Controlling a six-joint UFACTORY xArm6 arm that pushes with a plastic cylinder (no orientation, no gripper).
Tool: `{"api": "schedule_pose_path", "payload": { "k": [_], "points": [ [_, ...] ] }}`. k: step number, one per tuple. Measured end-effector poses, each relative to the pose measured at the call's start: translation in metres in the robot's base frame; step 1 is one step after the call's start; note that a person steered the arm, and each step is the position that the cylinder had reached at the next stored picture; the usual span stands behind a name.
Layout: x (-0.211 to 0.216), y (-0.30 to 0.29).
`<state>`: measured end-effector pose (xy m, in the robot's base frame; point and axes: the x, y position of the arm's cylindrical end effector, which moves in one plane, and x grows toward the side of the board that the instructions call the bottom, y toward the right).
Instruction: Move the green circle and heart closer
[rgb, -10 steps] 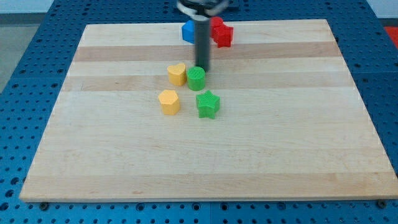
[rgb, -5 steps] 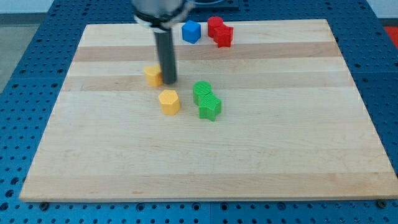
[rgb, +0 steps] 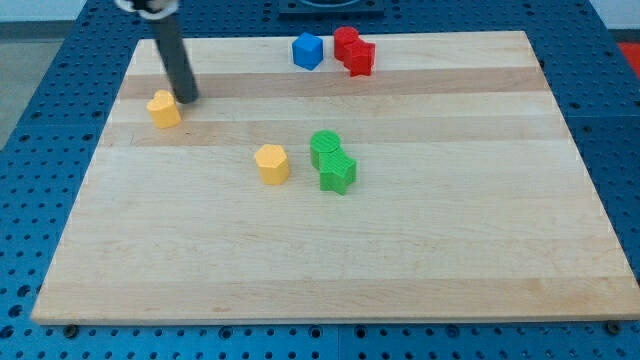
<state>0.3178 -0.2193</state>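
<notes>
Where the pale wooden board (rgb: 330, 250) with its lengthwise grain bands rests on a blue perforated table (rgb: 40, 120), seven small plastic blocks lie on it. My tip (rgb: 188, 100), the lower end of the dark rod (a plain rod, with nothing on it that could open, close or grasp), stands near the view's top left, just right of the yellow heart block (rgb: 164, 109). The green circle block (rgb: 324, 146) sits well apart to the view's right, touching the green star block (rgb: 338, 171) below it. Count: two yellow (heart and yellow hexagonal block (rgb: 271, 163)), two green, one blue cube (rgb: 307, 50), two red blocks (rgb: 352, 50) pressed together.
</notes>
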Motion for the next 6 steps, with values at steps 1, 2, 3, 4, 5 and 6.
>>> {"api": "schedule_pose_path", "payload": {
  "k": [1, 2, 3, 4, 5, 6],
  "points": [
    [0.023, -0.014],
    [0.027, 0.008],
    [0.021, 0.093],
    [0.052, 0.221],
    [0.099, 0.252],
    [0.114, 0.209]
  ]
}}
